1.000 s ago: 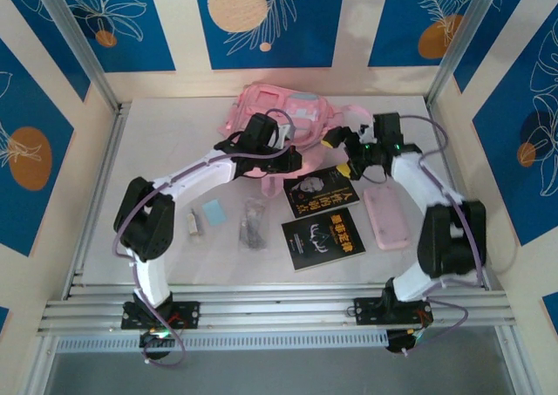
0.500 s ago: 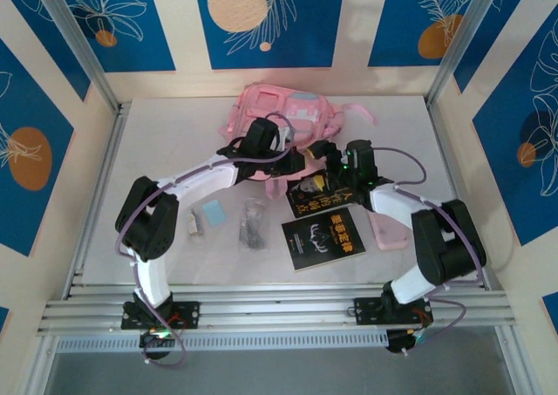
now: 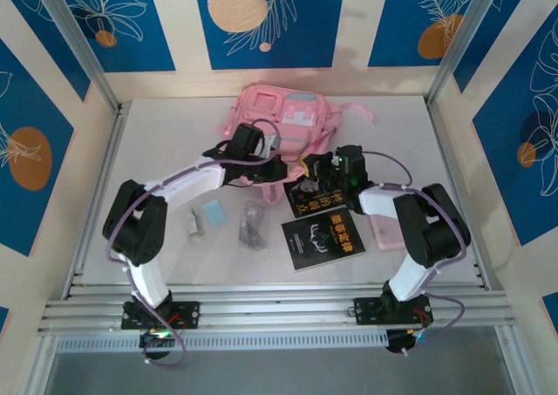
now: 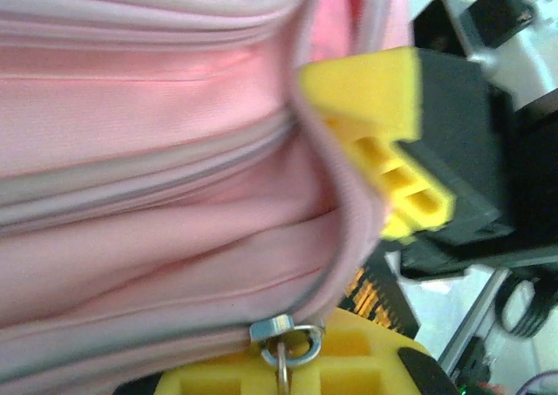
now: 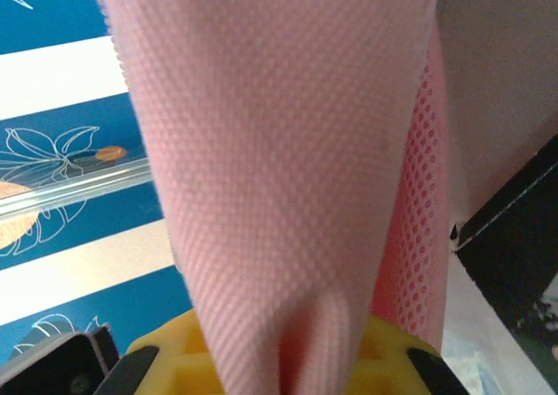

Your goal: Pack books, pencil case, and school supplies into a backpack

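Note:
The pink backpack (image 3: 288, 116) lies at the back of the table. My left gripper (image 3: 264, 170) is at its near edge, shut on the metal zipper pull (image 4: 283, 336), which hangs between the yellow fingers (image 4: 349, 373). My right gripper (image 3: 307, 169) is just to the right of it, shut on a fold of the backpack's pink mesh fabric (image 5: 279, 194). Two black books (image 3: 316, 196) (image 3: 323, 238) lie in front of the backpack. The pale-pink pencil case (image 3: 384, 231) is partly hidden under my right arm. A clear packet (image 3: 254, 222), a light-blue square (image 3: 213, 210) and a white piece (image 3: 193, 223) lie to the left.
Aluminium rails run along the table's near edge (image 3: 279, 312) and left side (image 3: 96, 203). Patterned walls enclose the back and both sides. My right gripper's yellow finger (image 4: 375, 125) shows close beside the backpack seam in the left wrist view.
My right gripper swung left from beside the backpack's right edge to the backpack's near edge and shut on its fabric. My left gripper shifted slightly left, still shut on the zipper pull.

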